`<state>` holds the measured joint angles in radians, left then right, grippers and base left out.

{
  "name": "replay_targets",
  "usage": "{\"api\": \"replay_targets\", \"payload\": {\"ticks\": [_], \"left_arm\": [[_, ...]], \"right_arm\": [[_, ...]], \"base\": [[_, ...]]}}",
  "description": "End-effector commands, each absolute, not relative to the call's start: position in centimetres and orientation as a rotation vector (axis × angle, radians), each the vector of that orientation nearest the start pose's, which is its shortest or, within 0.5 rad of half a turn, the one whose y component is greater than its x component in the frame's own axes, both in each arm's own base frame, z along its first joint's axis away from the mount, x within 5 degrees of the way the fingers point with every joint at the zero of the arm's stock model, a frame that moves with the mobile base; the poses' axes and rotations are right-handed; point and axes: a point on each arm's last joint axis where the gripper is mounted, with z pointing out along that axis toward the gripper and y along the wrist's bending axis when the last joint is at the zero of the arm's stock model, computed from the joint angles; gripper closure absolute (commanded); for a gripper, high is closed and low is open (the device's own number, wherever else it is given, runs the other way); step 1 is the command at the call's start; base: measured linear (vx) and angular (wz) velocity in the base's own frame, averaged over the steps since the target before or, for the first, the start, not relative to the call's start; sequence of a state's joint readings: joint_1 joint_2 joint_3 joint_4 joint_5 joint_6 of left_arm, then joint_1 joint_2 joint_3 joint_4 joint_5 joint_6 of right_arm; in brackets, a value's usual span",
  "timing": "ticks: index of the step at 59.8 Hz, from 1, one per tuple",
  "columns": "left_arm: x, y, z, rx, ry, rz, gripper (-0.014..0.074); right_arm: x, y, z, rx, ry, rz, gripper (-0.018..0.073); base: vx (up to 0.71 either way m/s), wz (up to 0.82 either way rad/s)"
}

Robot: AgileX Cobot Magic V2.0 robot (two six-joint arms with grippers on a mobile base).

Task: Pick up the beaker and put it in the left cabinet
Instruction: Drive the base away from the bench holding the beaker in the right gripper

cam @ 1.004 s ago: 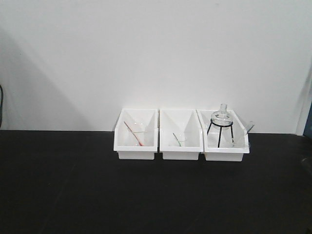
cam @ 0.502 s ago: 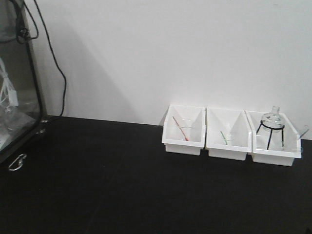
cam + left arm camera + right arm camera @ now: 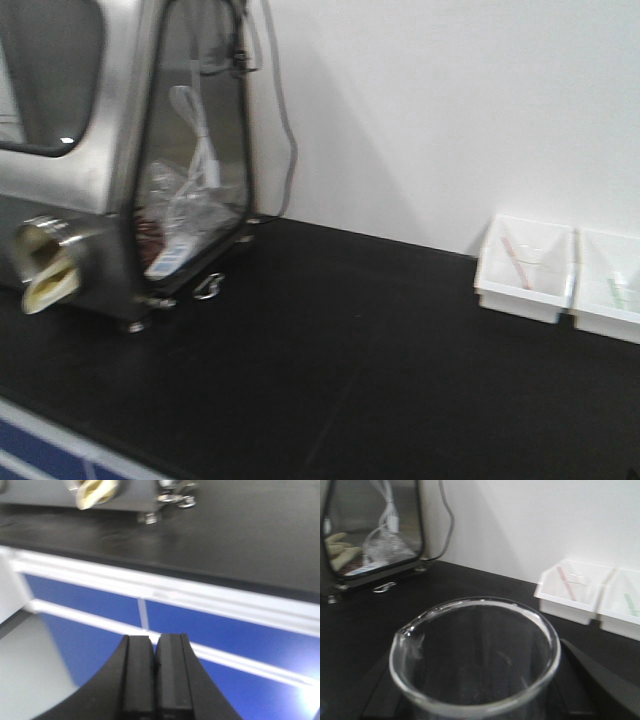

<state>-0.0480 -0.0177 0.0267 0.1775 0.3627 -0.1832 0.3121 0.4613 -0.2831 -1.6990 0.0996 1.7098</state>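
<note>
Right wrist view, beaker (image 3: 475,660) held upright

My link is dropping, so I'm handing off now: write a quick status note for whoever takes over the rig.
Left gripper: shut, empty, in front of the blue cabinet fronts below the counter.
Right gripper: shut on the beaker, held above the counter.
Done: beaker picked up.
To do: the grey cabinet is not in view; find it, set the beaker on a shelf, release.
</note>
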Motion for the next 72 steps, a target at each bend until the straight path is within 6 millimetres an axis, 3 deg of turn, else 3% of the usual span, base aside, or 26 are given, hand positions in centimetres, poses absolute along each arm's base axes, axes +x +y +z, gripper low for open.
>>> {"api": "replay_targets", "payload": {"ticks": [1, 72], "left_arm": [[5.34, 0.18, 18.53, -0.002, 1.75, -0.004, 0.0593], [5.34, 0.18, 18.53, -0.002, 1.75, -0.004, 0.0593]], "right_arm": [[10.51, 2.15, 28.59, -0.164, 1.609, 0.126, 0.0564], [10.51, 2.15, 28.59, -0.164, 1.609, 0.126, 0.0564]], "base": [[-0.15, 0.57], [-0.07, 0.59]]}}
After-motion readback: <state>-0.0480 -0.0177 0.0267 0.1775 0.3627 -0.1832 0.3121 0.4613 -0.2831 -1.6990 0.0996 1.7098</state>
